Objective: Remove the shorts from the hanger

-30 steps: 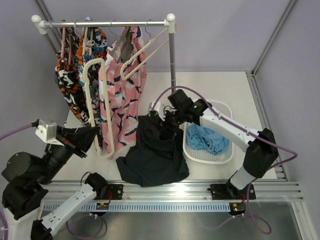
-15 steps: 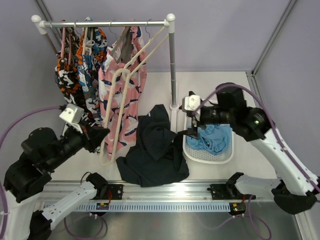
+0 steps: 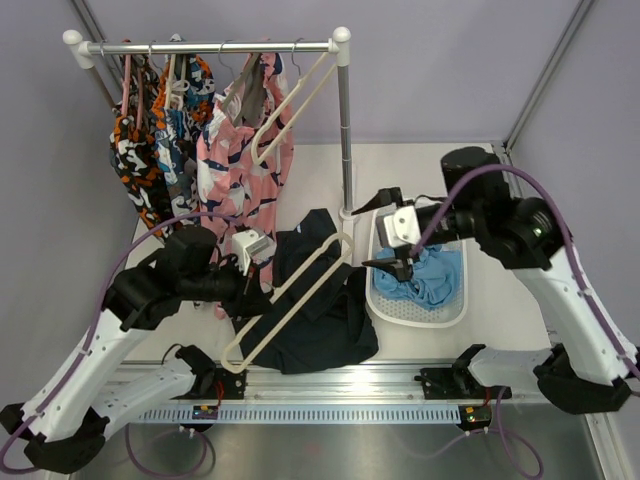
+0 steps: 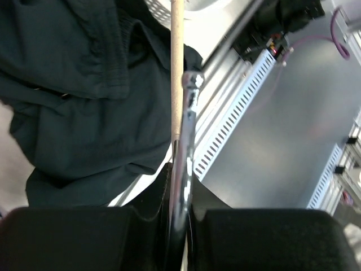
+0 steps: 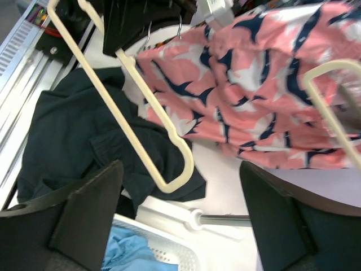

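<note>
The dark navy shorts lie crumpled on the table, off any hanger, and show in both wrist views. The light blue shorts lie in the white basket. My left gripper is shut on the metal hook of a bare cream hanger, holding it slantwise over the navy shorts. Over the basket's left rim, my right gripper is open and empty.
A clothes rack stands at the back with a pink patterned garment, orange-black-white patterned garments and another bare cream hanger. The rack's pole foot is next to the basket rim.
My right gripper let go of the navy shorts, opened and drew back over the basket. My left arm carried the empty hanger down and right, away from the rack, over the navy shorts.
</note>
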Tool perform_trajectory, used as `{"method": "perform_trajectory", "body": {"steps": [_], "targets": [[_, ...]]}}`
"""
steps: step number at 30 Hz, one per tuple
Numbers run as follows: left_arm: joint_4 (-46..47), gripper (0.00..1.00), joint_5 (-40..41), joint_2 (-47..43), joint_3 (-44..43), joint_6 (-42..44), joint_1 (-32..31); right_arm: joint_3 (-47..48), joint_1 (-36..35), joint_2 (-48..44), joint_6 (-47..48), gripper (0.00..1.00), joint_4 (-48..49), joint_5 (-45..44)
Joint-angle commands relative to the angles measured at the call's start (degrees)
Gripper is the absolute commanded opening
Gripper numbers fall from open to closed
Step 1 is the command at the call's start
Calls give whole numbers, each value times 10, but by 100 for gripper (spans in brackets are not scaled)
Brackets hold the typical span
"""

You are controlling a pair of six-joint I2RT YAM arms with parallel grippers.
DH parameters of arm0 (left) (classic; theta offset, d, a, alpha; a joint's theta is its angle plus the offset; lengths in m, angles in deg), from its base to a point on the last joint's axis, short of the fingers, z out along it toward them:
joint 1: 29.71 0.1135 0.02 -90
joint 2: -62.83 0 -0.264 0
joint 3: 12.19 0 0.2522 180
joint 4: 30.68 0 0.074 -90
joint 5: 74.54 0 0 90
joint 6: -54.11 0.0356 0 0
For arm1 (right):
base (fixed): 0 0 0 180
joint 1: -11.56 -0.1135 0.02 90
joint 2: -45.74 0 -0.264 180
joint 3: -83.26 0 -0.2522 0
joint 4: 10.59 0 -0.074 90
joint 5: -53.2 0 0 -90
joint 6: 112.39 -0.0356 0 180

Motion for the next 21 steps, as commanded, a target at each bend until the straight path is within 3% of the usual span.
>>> {"method": "perform_trajectory", "body": {"steps": [1,3,7,11,17,21], "targets": [[22,0,-58,14,-21,24,-26,30,0,69,23,87,-66,8],[17,0,-46,23,-36,26,-41,32,-4,87,9,81,-62,-2],[10,0,-26,42,-57,27,-93,36,-6,119,-22,78,-41,-22],[4,0,13,48,-65,29,-117,64,-6,149,-16,74,-91,-19],[-17,0,70,54,-77,34,-125,76,-6,166,-13,54,-158,-13],[-38,0,111,66,-82,38,-127,97,-6,156,-48,56,-167,8]]}}
